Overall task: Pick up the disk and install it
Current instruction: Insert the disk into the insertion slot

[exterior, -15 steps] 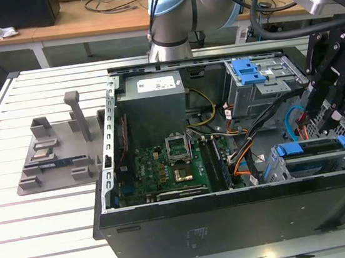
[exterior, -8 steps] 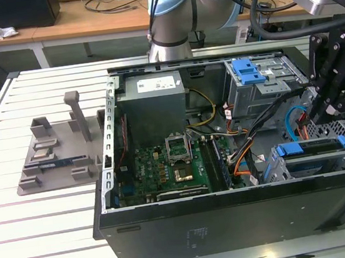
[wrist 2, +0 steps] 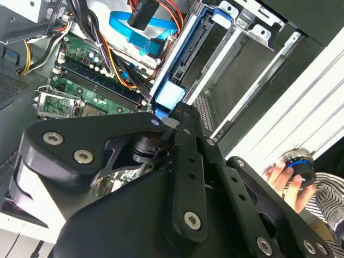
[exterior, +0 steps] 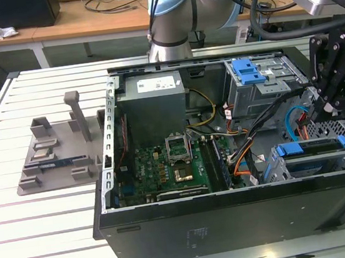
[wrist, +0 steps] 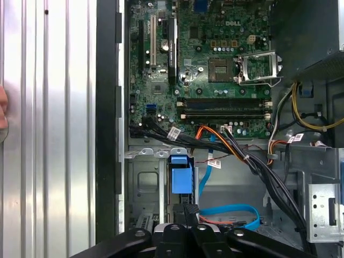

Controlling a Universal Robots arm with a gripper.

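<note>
Gripper (exterior: pixel 319 114) hangs just above the grey cage (exterior: pixel 275 168) in the open computer case (exterior: pixel 235 228), and it is shut. The disk (exterior: pixel 310 148) sits inside that cage, mostly hidden, with just its blue edges showing. A person's hand (wrist 2: pixel 280 178) peeks out, partly covered by the gripper.
</note>
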